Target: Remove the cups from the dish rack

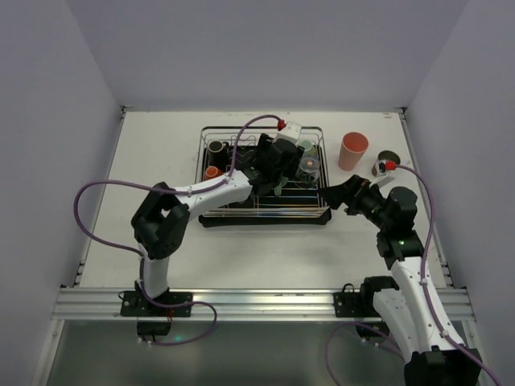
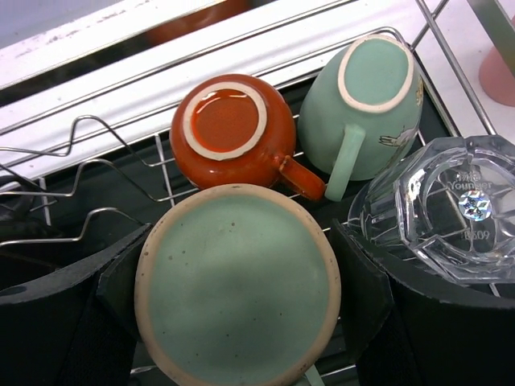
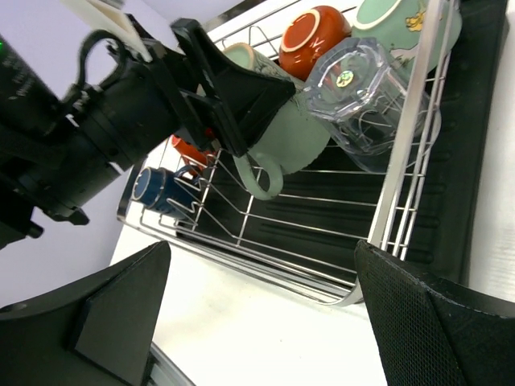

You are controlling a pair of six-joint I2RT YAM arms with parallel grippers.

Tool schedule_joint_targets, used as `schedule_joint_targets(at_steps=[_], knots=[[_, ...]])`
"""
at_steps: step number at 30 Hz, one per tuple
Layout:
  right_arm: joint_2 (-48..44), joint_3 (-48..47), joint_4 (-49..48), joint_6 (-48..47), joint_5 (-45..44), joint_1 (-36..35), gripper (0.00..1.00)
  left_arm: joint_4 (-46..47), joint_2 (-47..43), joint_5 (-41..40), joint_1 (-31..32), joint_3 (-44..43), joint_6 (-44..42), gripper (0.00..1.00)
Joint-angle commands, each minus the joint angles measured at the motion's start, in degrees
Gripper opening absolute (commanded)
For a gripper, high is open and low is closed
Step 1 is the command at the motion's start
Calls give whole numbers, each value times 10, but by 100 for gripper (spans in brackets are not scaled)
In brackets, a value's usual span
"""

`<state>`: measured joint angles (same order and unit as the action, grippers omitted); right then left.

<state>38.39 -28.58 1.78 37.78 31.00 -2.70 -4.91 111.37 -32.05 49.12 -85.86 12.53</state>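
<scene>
Left tool [image 2: 241, 273] straddles upturned mint mug [image 2: 241, 301], contact unclear; squeeze evenly, lift straight past clear glass [image 2: 451, 209]. Right tool [image 3: 265, 322] wide open, empty.

From high behind the arm bases [image 1: 157, 304], down over the worktop [image 1: 265, 257] and dish rack [image 1: 265, 214]. From the left wrist, very close above cups [image 2: 237, 285]. From the right wrist, low, probably just outside the rack, sharing the clear glass [image 2: 451, 205] and orange mug [image 2: 229, 129].

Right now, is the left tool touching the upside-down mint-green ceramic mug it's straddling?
Cannot tell. Left wrist view: the left tool closely flanks the mint-green mug on both sides, but the mug's base hides any contact.
</scene>
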Motion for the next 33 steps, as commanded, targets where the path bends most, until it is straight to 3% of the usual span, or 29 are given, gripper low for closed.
schedule_joint_targets(at_steps=[1,6,10,18,26,33], knots=[[9,-15,-41,29,-2,-11,99,53,-99,-36,-6,-21,-31,30],[22,-14,-107,91,11,-36,96,52,-179,-11,-6,8,0,27],[34,-10,-209,144,48,-55,92,78,-285,69,-5,88,80,26],[40,-23,-307,213,74,-99,91,210,-432,247,-6,246,244,24],[64,-45,-380,268,93,-159,87,358,-475,340,-5,337,318,20],[79,-11,-472,320,45,-213,82,433,-474,340,-3,372,346,19]])
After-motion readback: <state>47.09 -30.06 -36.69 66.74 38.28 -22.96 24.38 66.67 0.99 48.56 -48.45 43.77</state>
